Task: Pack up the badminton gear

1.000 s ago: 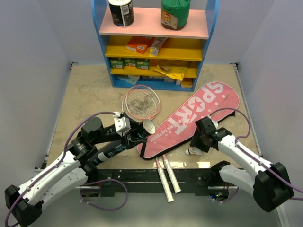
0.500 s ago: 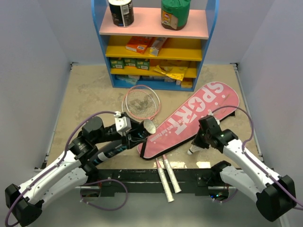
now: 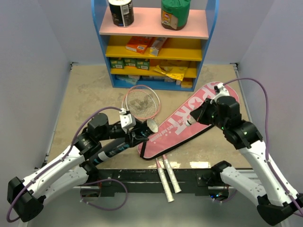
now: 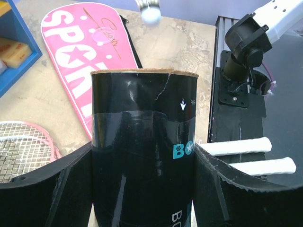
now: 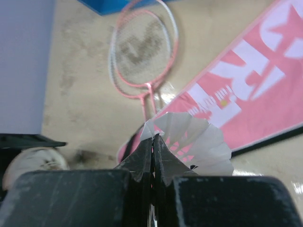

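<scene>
Shuttlecock (image 5: pixel 201 142) pinched by right tool (image 5: pixel 152 141) above bag (image 3: pixel 171 132); tube (image 4: pixel 142 118) clasped by left tool (image 4: pixel 143 156)

Table (image 3: pixel 90 90) w/ bag (image 3: pixel 175 128), rackets (image 3: pixel 142 103), shelf unit (image 3: pixel 199 49)

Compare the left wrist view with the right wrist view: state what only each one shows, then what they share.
Only the left wrist view: the two white racket handles.
Only the right wrist view: the right gripper shut on the skirt of the shuttlecock, seen close.
Both: the pink bag, the racket heads and the black tube clamped in the left gripper. The white tip at the top edge of the left wrist view is probably that same shuttlecock.
</scene>
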